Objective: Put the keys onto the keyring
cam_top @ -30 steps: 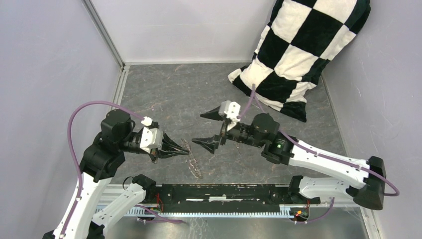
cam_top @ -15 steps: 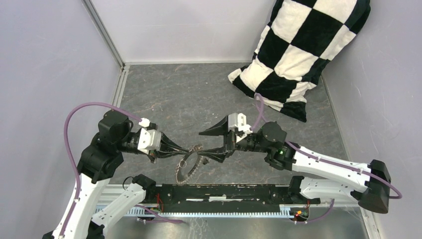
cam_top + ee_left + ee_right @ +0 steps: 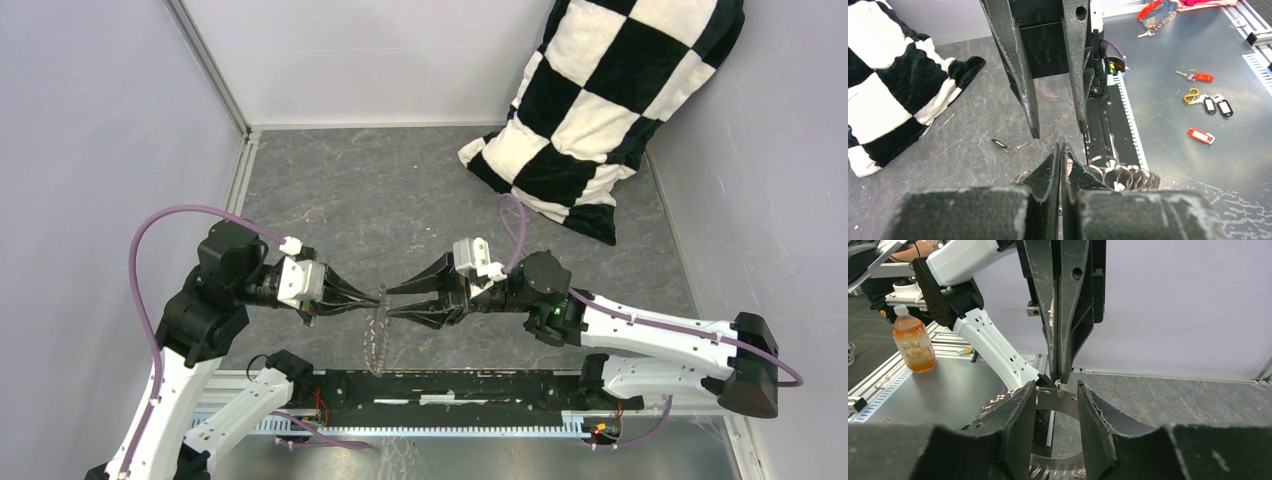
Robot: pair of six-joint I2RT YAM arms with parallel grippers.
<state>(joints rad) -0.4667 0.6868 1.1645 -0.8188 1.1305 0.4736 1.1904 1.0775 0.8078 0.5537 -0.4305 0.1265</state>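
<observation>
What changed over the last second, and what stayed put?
The right claw turned and moved down the top view to come level with the left claw, and its jaws narrowed from wide open to straddle the keyring, not yet clamped. The hanging keyring swung and now shows edge-on. The left claw stayed shut on the keyring, and the chequered cushion did not move.

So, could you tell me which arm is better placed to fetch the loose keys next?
Probably the right. The left gripper is shut on the keyring, holding it up, while the right gripper stands open astride the ring and could back off to the keys on the table.
</observation>
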